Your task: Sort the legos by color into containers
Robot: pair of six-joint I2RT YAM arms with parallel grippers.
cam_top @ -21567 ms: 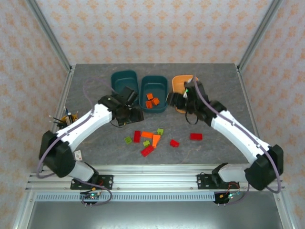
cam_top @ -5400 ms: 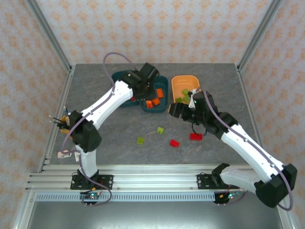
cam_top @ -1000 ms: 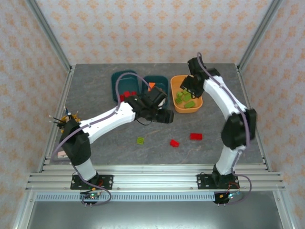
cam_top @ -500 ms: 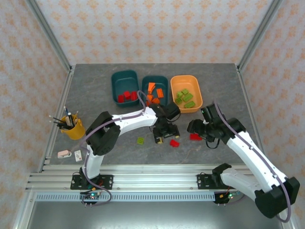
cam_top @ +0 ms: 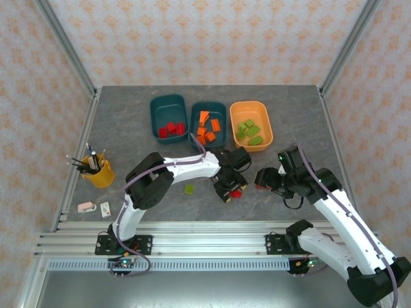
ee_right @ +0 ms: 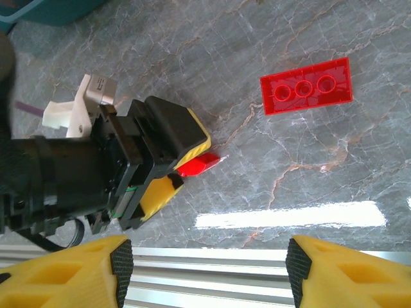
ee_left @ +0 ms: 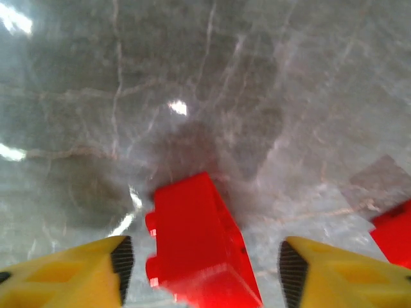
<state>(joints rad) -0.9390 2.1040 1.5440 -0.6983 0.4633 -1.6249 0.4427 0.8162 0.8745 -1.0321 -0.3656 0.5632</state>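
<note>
Lying loose on the grey veined stone-look tabletop (cam_top: 128, 128) are three glossy hard-plastic bricks, judged to be all that is left to sort: a small red rectangular brick (ee_left: 199, 250); an upside-down red brick with a row of round tubes inside just right of it; a small light-green square brick (cam_top: 189, 189) to the left; the rest is seen sorted, red in the far-left dark teal rounded tub (cam_top: 168, 107), orange in the middle dark teal tub (cam_top: 199, 108), green in the orange tub (cam_top: 239, 110); the left gripper (ee_left: 202, 273) is spread astride the red rectangular brick, gaps showing at both sides; the right gripper (ee_right: 205, 263) is spread and empty, near the upside-down brick.
</note>
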